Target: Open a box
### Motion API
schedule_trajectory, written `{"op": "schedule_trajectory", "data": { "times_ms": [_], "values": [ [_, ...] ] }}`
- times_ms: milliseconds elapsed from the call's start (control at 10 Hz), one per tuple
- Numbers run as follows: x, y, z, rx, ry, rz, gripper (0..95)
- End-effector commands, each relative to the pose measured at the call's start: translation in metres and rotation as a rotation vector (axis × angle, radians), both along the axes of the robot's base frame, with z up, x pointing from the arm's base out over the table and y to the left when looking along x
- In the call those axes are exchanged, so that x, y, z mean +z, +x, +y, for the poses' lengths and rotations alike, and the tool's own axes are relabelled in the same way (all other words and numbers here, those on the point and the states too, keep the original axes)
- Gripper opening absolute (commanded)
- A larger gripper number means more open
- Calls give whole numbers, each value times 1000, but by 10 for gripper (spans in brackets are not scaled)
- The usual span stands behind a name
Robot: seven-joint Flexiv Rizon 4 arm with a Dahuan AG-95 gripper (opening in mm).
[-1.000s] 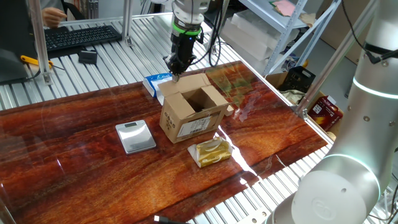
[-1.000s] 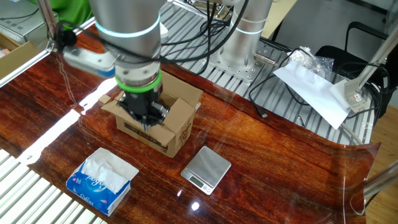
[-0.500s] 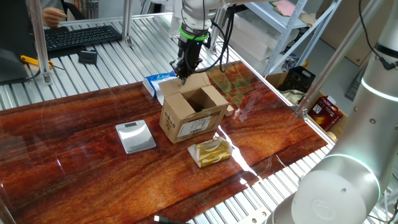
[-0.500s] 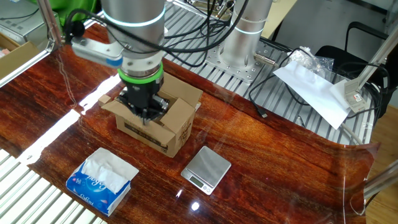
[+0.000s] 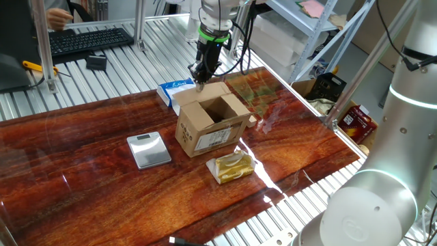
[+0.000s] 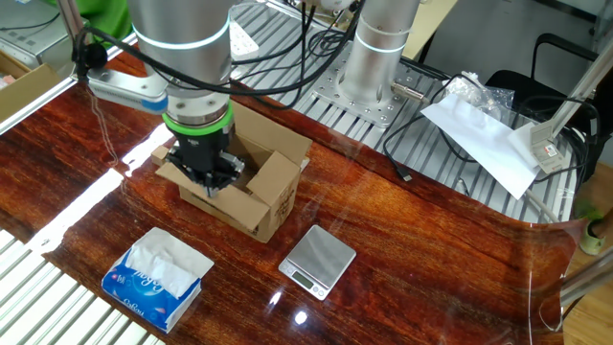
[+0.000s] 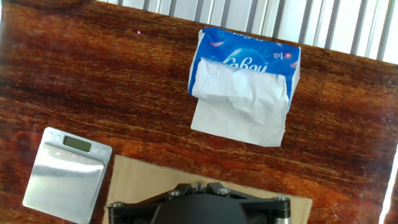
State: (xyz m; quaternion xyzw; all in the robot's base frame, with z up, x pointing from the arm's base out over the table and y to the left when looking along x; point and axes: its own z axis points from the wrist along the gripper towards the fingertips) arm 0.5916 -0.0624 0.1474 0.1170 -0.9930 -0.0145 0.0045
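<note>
The brown cardboard box stands mid-table with its top open and a white label on its front. It also shows in the other fixed view. My gripper is at the box's back-left flap, pointing down, with its tips against the flap in the other fixed view. In the hand view the gripper has its fingers together over the tan flap. Nothing is seen between the fingers.
A blue-and-white tissue packet lies just behind the box and also shows in the other fixed view and hand view. A silver scale lies left of the box. A gold foil pack lies in front.
My gripper has shifted a little outward over the back-left flap. The flap is pressed further out and down. The box has stayed in place.
</note>
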Motion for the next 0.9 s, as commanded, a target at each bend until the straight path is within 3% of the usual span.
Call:
{"op": "schedule_trajectory", "data": {
  "times_ms": [100, 400, 900],
  "values": [
    [-9, -2, -1, 1, 4, -15, 0],
    [-24, -5, 0, -1, 6, -35, 0],
    [-40, -11, -1, -8, 3, -46, 0]
  ]
}}
